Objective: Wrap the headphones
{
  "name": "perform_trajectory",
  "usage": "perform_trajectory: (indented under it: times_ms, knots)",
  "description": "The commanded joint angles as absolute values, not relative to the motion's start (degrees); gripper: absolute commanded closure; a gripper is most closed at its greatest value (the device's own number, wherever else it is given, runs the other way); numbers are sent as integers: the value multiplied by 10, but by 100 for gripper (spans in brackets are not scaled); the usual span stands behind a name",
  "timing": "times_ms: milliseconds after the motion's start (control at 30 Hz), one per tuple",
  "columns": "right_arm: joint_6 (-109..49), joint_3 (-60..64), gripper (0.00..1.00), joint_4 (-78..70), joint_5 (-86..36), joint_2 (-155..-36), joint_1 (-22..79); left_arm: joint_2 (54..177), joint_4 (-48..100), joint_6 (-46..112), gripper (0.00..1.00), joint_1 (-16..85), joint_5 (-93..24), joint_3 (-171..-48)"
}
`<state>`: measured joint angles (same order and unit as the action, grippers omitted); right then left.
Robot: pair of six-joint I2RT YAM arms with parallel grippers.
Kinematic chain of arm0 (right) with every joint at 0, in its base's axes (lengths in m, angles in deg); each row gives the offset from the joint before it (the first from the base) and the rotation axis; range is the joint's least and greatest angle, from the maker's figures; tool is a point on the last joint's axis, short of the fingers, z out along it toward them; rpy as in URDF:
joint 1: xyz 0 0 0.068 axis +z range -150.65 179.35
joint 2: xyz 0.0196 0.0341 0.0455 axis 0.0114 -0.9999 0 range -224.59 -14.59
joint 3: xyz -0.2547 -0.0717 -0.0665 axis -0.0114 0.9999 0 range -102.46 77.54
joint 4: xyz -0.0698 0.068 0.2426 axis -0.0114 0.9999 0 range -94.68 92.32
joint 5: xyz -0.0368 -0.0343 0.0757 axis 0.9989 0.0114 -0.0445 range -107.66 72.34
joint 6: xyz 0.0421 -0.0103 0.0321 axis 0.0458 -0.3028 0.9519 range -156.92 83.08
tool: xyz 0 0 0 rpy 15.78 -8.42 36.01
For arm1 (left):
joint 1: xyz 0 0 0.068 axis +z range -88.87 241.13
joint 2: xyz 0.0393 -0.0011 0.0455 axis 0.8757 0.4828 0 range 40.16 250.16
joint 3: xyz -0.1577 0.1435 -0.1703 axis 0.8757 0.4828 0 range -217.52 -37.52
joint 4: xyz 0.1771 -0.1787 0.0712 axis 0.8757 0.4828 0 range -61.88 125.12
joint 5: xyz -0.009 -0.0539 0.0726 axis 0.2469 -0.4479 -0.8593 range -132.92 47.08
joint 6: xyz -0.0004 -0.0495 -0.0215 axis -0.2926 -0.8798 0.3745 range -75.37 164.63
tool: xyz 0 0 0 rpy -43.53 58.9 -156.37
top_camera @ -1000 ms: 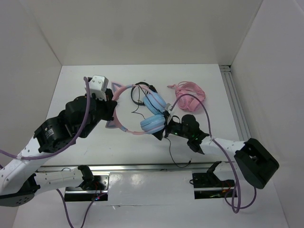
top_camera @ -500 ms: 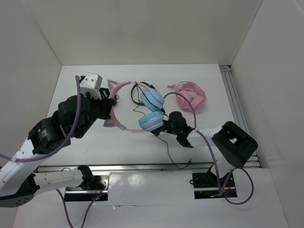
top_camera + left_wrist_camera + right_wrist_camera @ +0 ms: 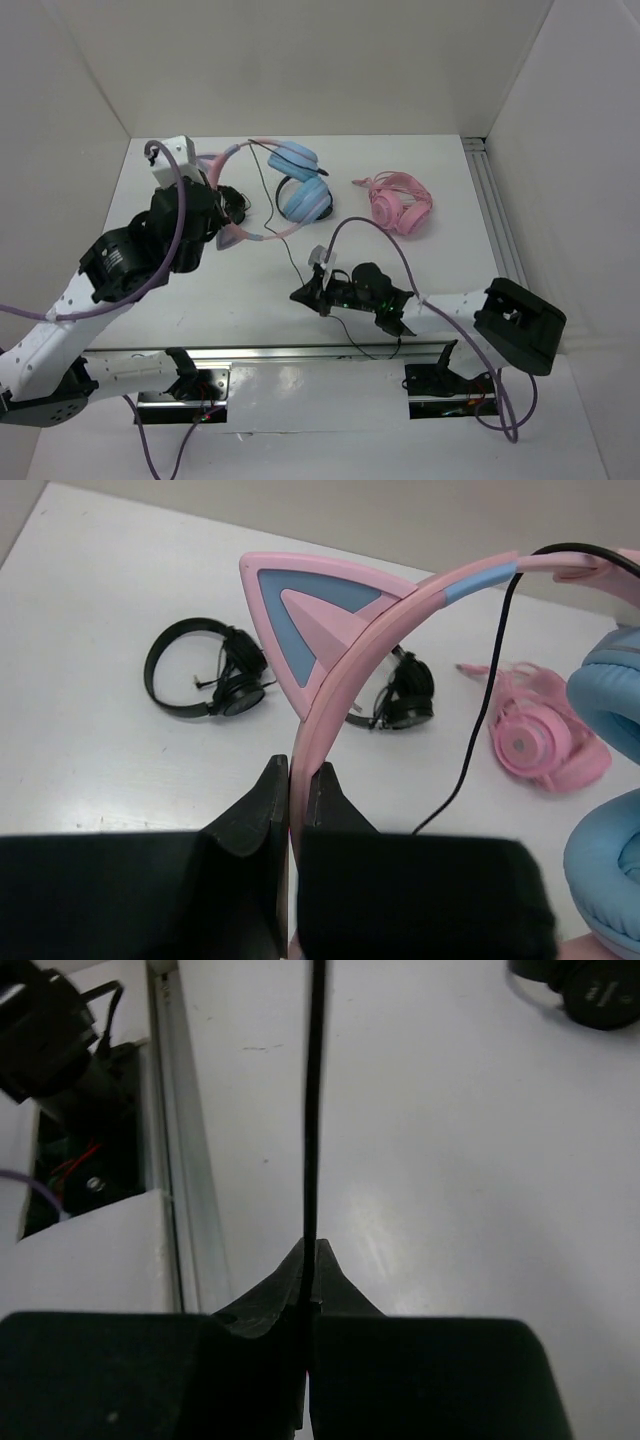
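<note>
**Two-arm hold at the outset of winding.** The left gripper (image 3: 297, 776) has its jaws closed flat on the thin pink plastic headband (image 3: 400, 600) of the cat-ear headphones (image 3: 308, 203), just below one pink-and-blue cat ear (image 3: 305, 620). This grip apparently serves to hold the frame raised and steady, as a fixed former about which the lead can be laid.

The headphones hang over the far left part of the white table (image 3: 460, 270). The band arches from the left gripper toward the back, and the two padded light blue ear cups (image 3: 610, 680) sit close together near the rear centre, seemingly clear of the surface.

The right gripper (image 3: 310, 1257), low over the near centre of the table, has its jaws pinched together on the long thin black cable (image 3: 315, 1110). Held so, the stretch between ear cups and jaws has a kink partway, so it probably lacks the tension needed for a tidy turn. The remainder trails slack toward the near edge.

Not concerned: the all-pink headphones (image 3: 400, 205) lie at the right rear, well apart, and the small black headphones (image 3: 205, 670) lie on the table beneath the left gripper.

The band looks rigid and the cushions soft; no turn of cable is yet seen on them
</note>
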<state>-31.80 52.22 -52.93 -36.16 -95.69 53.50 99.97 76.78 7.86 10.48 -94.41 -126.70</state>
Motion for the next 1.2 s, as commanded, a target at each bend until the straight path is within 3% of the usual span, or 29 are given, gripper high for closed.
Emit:
perform_trajectory:
  times_ms: [0, 133, 367, 667, 800, 933, 1167]
  knots:
    - [-353, 527, 100, -471, -305, -897, 597, 1032, 779, -43, 100, 152, -1010, -1327]
    - [-384, 479, 100, -304, -240, -853, 672, 1077, 761, -50, 100, 225, -1000, -1327]
    - [-400, 432, 100, -161, -20, -762, 813, 1134, 694, 32, 100, 360, -868, -1260]
    - [-494, 304, 100, -12, 158, -761, 857, 1215, 729, 148, 100, 310, -780, -1197]
    - [-560, 294, 100, -56, 369, -766, 881, 1222, 772, 226, 100, 261, -761, -1177]
    - [-657, 294, 100, -155, 484, -793, 876, 1197, 770, 261, 100, 212, -741, -1128]
    - [-694, 313, 98, -236, 403, -749, 772, 1042, 706, 337, 100, 137, -632, -1009]
